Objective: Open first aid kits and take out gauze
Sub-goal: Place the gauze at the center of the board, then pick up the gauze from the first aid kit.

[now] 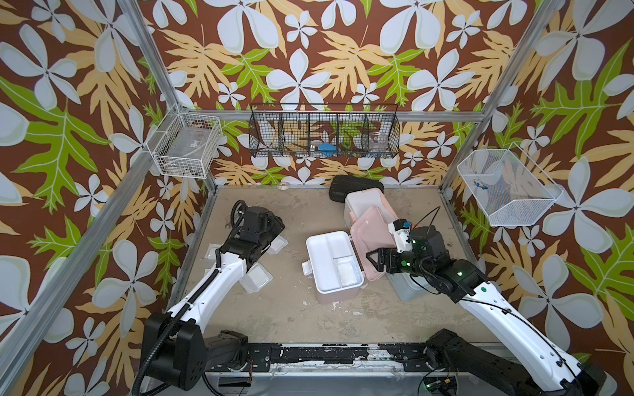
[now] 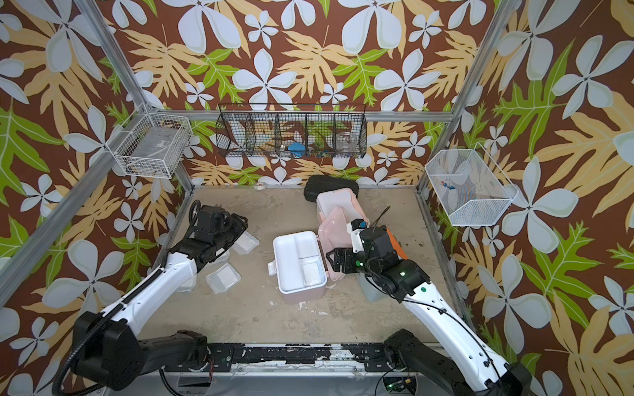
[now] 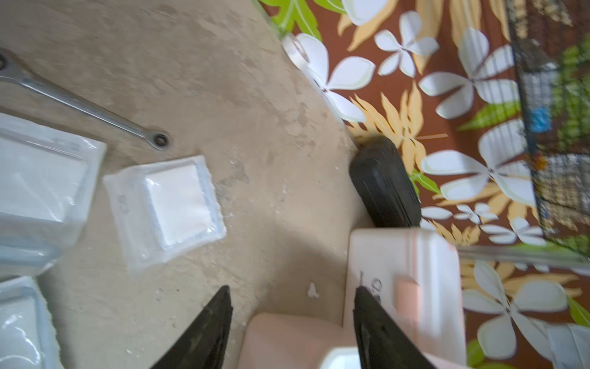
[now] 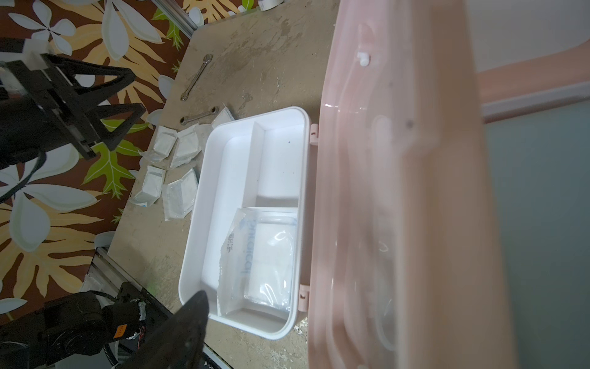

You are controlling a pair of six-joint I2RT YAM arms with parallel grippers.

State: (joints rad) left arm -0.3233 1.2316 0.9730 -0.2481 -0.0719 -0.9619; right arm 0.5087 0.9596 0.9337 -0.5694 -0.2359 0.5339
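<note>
Gauze packet (image 4: 261, 255) in open pink kit (image 4: 201, 223): I judge it light, limp, slippery; pinch 1 edge. Left claw (image 3: 292, 289), right claw (image 1: 376, 261) released.

I get soft, even light in both top views, motion smear on the left wrist, and a blurry, glaring pink lid (image 4: 367, 191).

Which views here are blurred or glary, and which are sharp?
Left wrist view: motion-smeared throughout, the flat square white gauze packet soft-edged. Right wrist view: the translucent pink plastic lid, close to the lens, is blurry with glare streaks. Both top views: evenly lit, sharp.
</note>
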